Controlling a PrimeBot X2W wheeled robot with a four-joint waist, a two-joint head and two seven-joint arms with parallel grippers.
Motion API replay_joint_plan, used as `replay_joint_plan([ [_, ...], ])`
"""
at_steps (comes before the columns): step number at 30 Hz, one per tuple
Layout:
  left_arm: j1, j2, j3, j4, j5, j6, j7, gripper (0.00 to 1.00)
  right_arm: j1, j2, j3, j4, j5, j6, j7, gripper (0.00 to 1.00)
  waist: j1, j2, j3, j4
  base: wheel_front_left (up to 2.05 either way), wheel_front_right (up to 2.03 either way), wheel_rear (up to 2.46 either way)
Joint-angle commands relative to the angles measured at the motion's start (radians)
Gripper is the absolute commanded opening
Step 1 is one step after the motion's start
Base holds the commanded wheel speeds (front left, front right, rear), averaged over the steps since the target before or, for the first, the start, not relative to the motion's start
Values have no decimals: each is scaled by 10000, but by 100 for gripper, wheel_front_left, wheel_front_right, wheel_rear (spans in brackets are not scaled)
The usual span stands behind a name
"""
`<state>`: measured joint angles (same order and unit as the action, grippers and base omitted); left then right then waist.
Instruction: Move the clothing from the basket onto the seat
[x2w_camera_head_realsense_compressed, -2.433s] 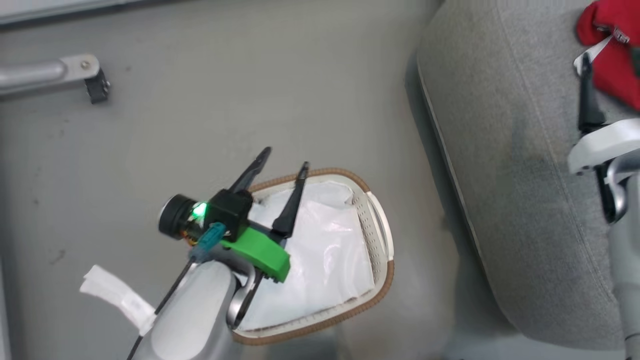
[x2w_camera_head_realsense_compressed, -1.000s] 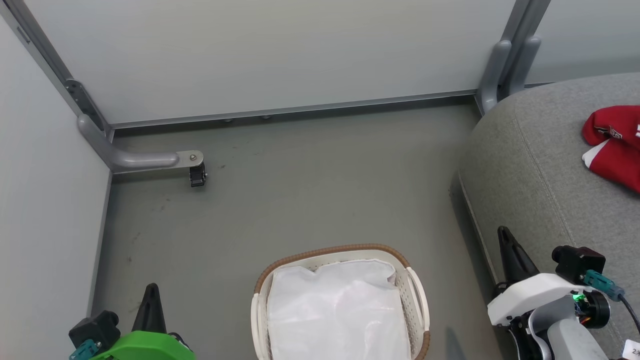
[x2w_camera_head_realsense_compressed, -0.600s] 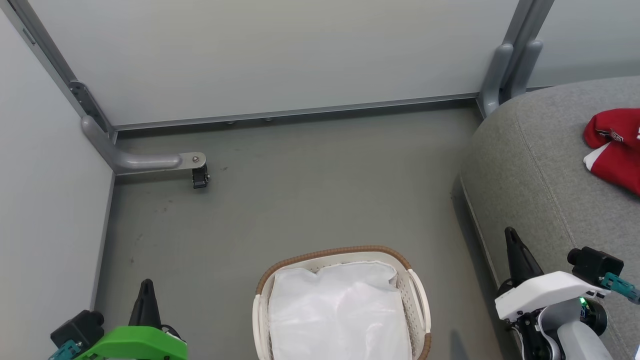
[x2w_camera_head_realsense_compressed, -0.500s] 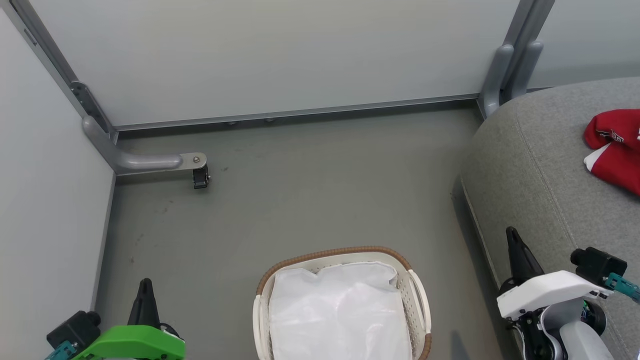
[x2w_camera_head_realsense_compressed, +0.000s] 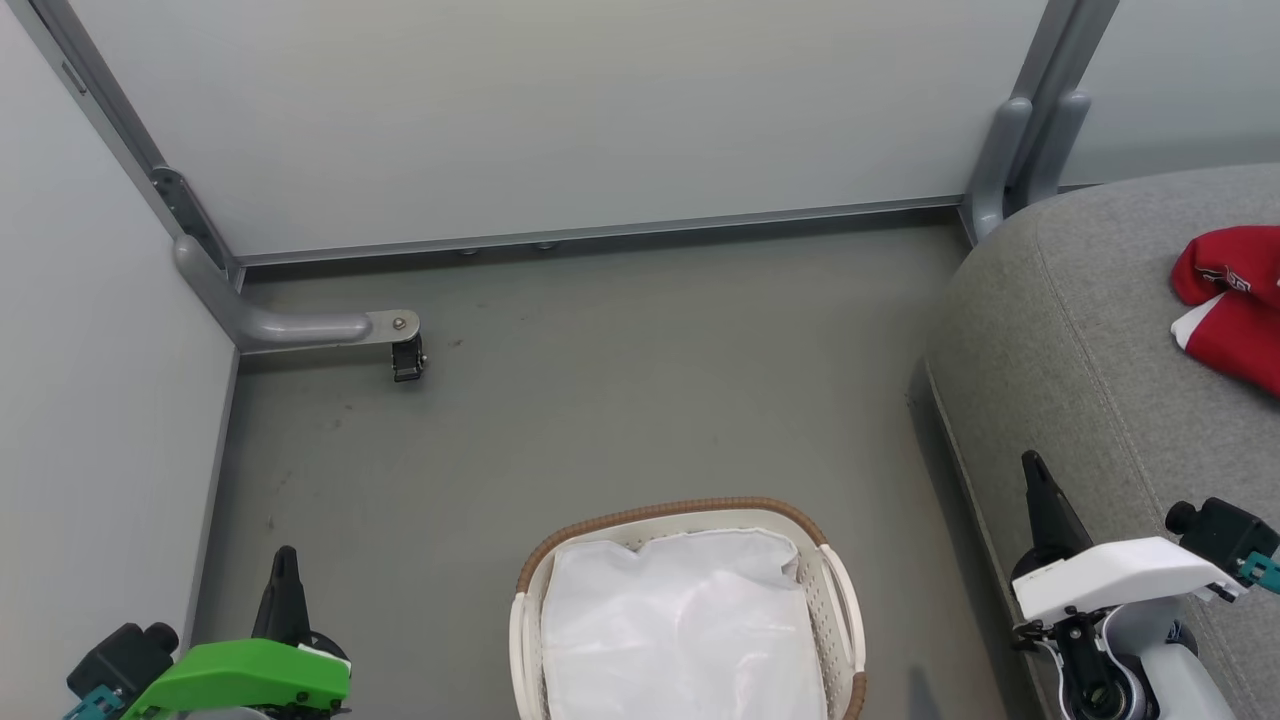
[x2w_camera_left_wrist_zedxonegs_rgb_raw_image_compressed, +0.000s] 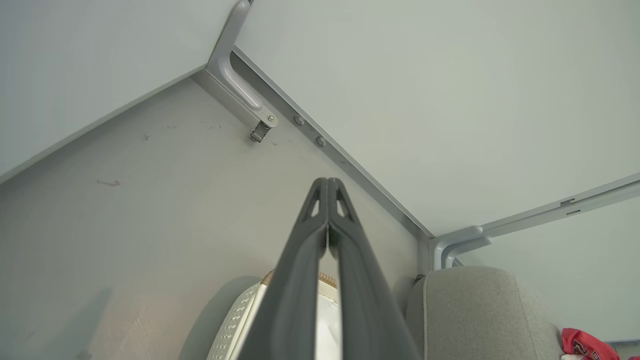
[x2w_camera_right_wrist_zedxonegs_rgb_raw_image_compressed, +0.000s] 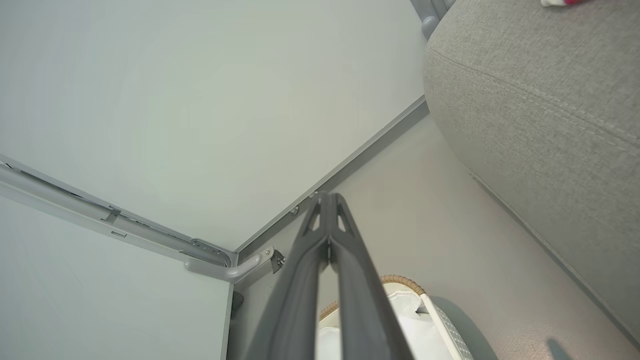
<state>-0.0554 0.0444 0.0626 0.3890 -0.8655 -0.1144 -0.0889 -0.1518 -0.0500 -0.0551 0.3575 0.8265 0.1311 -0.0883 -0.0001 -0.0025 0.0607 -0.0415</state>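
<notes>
- Left gripper (x2w_camera_head_realsense_compressed: 284, 575) sits at the lower left of the head view, above the floor (x2w_camera_head_realsense_compressed: 600, 400). In the left wrist view its two dark fingers (x2w_camera_left_wrist_zedxonegs_rgb_raw_image_compressed: 300, 260) press together at the tips, with only a thin slit lower down, and nothing is held between them.
- Right gripper (x2w_camera_head_realsense_compressed: 1033, 472) sits at the lower right of the head view, over the near left edge of the seat (x2w_camera_head_realsense_compressed: 1080, 330). In the right wrist view its fingers (x2w_camera_right_wrist_zedxonegs_rgb_raw_image_compressed: 350, 270) likewise meet at the tips and hold nothing.
- Between the two grippers, and apart from both, the basket (x2w_camera_head_realsense_compressed: 640, 515) stands upright on the floor. It is near the seat's left side without touching it.
- A white liner cloth (x2w_camera_head_realsense_compressed: 680, 630) lies crumpled inside the basket and covers its inside.
- The clothing (x2w_camera_head_realsense_compressed: 1235, 300), a red bundle with white trim, lies on top of the seat, well back from the seat's rounded left edge. The right border of the head view cuts it off. It is well apart from the basket and from both grippers.
- The seat is grey fabric with a stitched seam along its top, and its far rounded corner is near a grey post (x2w_camera_head_realsense_compressed: 1005, 160).
- At the floor's far left corner, where the pale wall panels (x2w_camera_head_realsense_compressed: 550, 110) meet, a grey bracket (x2w_camera_head_realsense_compressed: 300, 327) ends in a small black caster (x2w_camera_head_realsense_compressed: 407, 358).
</notes>
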Motion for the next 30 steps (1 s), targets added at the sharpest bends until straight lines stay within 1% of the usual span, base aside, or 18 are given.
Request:
replay_joint_plan([
  [1,-299,63,57,-195,-333,-53,81,0,29,-52,-57,-191,374,-1,75,0,1,8,-12,9,0,0,0],
  [30,-449,75,265,-751,-3417,-112,935,0,213,-39,-299,-619,3606,-3,927,0,1,14,-207,149,0,0,0],
])
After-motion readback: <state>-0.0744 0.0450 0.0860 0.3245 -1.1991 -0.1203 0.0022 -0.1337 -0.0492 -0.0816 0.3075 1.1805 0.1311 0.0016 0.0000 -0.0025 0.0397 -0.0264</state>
